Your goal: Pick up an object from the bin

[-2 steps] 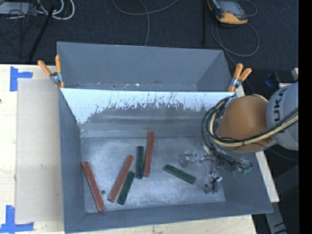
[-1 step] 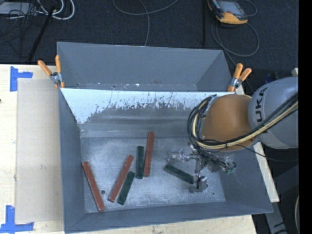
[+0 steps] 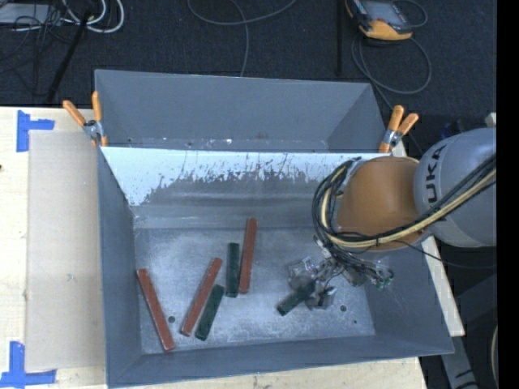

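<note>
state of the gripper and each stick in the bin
gripper: low in the bin, right side
right green stick: flat, one end at the gripper
rear brown stick: flat, clear of the gripper
centre green stick: flat, beside rear brown stick
middle brown stick: flat, slanted
front green stick: flat, beside middle brown stick
left brown stick: flat, apart from the rest

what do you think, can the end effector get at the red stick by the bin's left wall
Probably yes. The red stick lies flat and uncovered on the bin floor; the end effector sits across the bin, with only flat sticks between. The left wall could cramp a grasp.
</note>
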